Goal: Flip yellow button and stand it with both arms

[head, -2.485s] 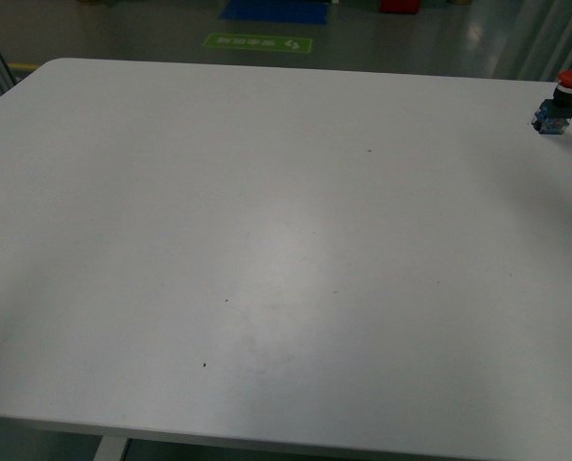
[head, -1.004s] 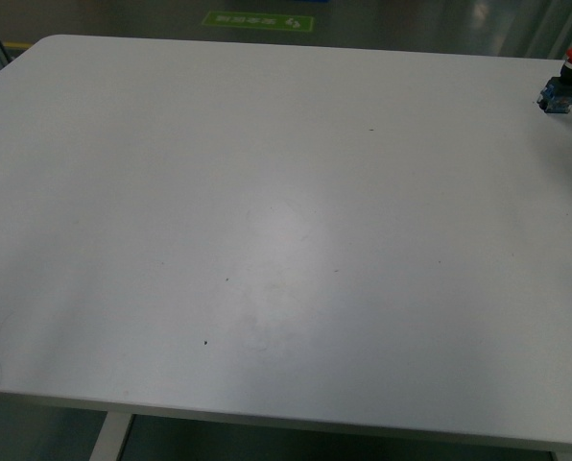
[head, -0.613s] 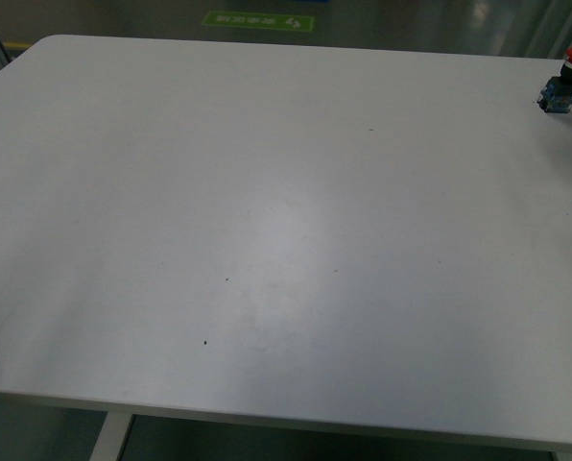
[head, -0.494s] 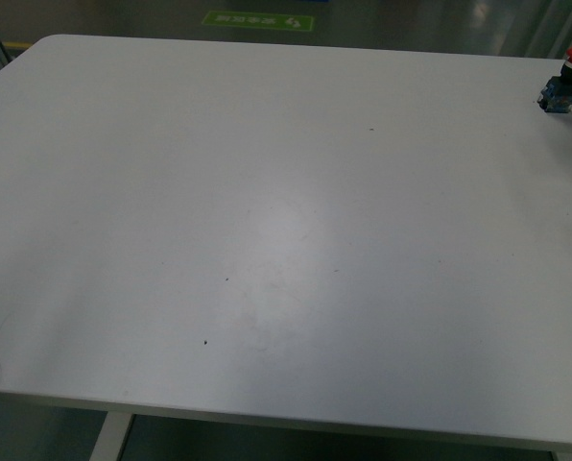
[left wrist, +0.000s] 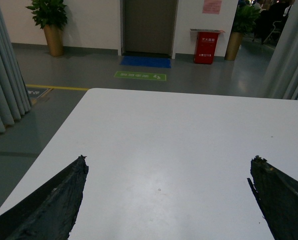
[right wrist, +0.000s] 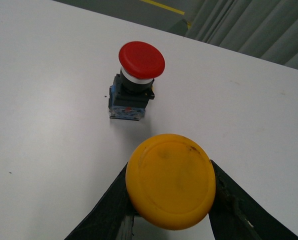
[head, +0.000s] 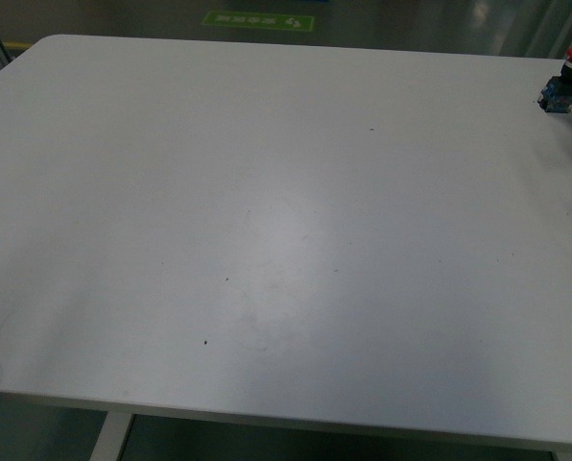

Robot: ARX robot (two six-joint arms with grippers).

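The white table (head: 267, 211) carries the red-capped switch (head: 564, 79) close to its far right corner, and I place everything else from that switch. Far to the left of it, past the table's far edge, a green floor marking (head: 257, 19) lies on grey floor. My left wrist camera shows the room beyond that marking. There is a blue mat (left wrist: 145, 61) before a dark door (left wrist: 149, 25), a potted plant (left wrist: 51, 22), a red cabinet (left wrist: 207, 47) and grey curtains (left wrist: 6, 75).

My left gripper (left wrist: 169, 160) hangs over the table with its jaws released. Its two dark fingers (left wrist: 54, 200) are spread wide, with only tabletop between them.

The red-capped switch (right wrist: 135, 82) stands upright, cap up, with its blue-and-black body on the table. My right gripper (right wrist: 170, 172) is clenched on the yellow button (right wrist: 171, 180), near the switch but apart from it, on the side toward my wrist. My black fingers (right wrist: 114, 210) press in from either side just under the cap's rim. The round yellow cap faces my wrist camera almost squarely. The button's long axis therefore runs from the cap away from the camera and down toward the table. The cap hides the body, and I cannot tell whether it touches the surface.
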